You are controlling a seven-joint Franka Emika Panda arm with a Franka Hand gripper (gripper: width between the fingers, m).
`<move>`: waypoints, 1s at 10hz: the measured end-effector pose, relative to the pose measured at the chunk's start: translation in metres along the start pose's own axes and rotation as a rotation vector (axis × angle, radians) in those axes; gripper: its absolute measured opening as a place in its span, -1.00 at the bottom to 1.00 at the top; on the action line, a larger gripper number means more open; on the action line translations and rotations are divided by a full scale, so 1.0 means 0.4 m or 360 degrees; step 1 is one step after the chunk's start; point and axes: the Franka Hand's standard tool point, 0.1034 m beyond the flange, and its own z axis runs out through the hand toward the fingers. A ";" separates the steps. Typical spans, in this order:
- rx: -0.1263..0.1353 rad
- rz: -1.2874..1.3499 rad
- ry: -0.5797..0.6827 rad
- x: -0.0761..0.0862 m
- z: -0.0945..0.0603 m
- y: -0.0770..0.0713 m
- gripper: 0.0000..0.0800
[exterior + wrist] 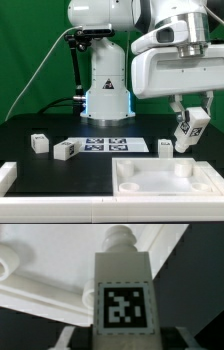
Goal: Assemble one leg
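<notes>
My gripper point(187, 135) is shut on a leg point(188, 132), a small white oblong block with a black-and-white tag, and holds it in the air above the far right corner of the large white panel point(160, 182). In the wrist view the held leg point(122, 291) stands straight out between my fingers point(68, 336), its tag facing the camera and its knobbed end pointing at the panel point(40, 286) beneath. Three more legs lie on the black table: one point(39, 143) at the exterior view's left, one point(66, 149) beside it, and one point(164, 146) just behind the panel.
The marker board point(110, 146) lies flat in the middle of the table. The robot base point(107, 85) stands behind it. A white block point(6, 177) sits at the front left edge of the exterior view.
</notes>
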 end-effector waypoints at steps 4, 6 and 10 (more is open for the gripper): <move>-0.0078 -0.0027 0.0230 0.018 -0.005 0.025 -0.27; -0.0164 -0.0003 0.0494 -0.012 0.004 0.049 -0.27; -0.0114 0.0012 0.0432 0.063 0.028 0.053 -0.27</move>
